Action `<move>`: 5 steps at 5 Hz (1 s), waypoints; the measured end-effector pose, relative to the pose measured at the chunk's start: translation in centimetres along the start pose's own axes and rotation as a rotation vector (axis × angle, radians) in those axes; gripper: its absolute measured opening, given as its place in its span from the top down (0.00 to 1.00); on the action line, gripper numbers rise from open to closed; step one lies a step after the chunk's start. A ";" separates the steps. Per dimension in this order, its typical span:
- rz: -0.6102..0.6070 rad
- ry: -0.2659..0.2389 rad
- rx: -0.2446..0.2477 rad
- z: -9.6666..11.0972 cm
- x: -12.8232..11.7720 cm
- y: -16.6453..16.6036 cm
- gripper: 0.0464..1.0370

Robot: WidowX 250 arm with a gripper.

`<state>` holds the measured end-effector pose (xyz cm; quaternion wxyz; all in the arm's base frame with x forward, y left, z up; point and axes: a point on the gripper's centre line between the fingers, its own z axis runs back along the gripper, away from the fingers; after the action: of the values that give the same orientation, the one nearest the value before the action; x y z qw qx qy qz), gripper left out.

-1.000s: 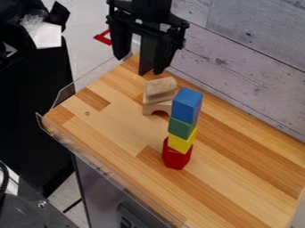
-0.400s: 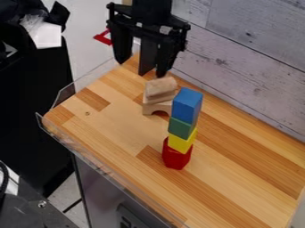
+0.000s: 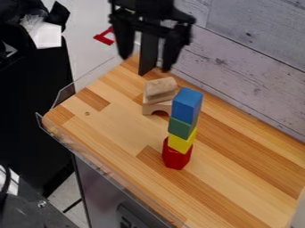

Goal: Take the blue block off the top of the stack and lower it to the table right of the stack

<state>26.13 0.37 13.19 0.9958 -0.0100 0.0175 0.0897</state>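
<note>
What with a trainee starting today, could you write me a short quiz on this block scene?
1. Fill in the blank: from the top down, the coloured stack runs blue block, green block, ____ block, red block.

2. True or false: an unpainted block rests on top of an arched block.

3. How do the fingers of the gripper stand?
a) pressed together
b) apart
c) closed on a block

Key:
1. yellow block
2. true
3. b
</note>
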 end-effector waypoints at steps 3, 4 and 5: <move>-0.016 0.006 -0.025 -0.4 -0.3 -3.2 0.04; -0.005 0.020 -0.020 -0.8 -0.3 -3.3 0.04; -0.013 0.029 -0.011 -1.1 -0.5 -4.2 0.04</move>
<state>26.39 -3.82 12.15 0.9959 -0.0169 0.0314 0.0830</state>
